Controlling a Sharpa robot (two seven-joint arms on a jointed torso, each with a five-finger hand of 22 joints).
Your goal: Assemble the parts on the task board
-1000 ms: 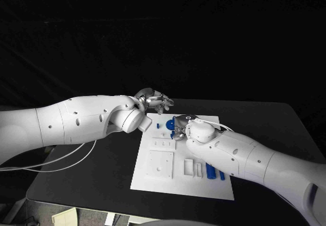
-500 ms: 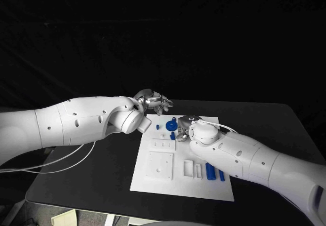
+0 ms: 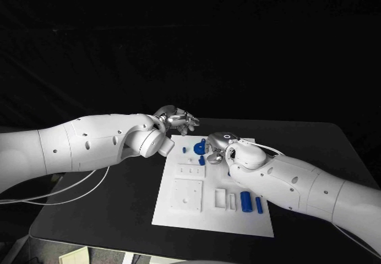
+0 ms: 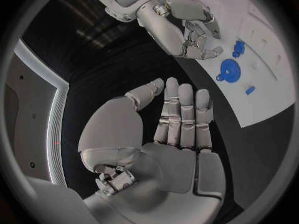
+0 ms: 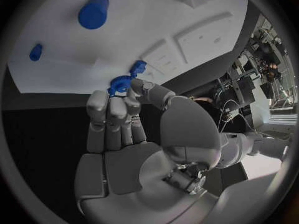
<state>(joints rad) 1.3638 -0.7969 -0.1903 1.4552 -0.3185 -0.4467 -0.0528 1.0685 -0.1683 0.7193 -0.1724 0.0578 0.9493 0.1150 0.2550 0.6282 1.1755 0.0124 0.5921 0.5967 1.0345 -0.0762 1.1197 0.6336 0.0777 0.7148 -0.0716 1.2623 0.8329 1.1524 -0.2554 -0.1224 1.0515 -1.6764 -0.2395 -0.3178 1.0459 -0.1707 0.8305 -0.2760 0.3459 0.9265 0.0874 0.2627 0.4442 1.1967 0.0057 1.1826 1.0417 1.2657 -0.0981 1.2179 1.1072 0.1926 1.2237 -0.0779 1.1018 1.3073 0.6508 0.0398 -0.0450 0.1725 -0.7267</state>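
One small blue gear point(image 5: 120, 84) lies near the empty right hand point(image 5: 118, 115) on the task board point(image 3: 208, 212) at about 12 o'clock; likely next, seating it. The left hand point(image 4: 177, 117), flat-fingered and empty, hovers over the bench point(image 3: 107, 212).

My head camera looks down on the table point(image 3: 317, 143) from above; each wrist camera sits close behind its own hand, both sharing the task board point(image 3: 190, 209).
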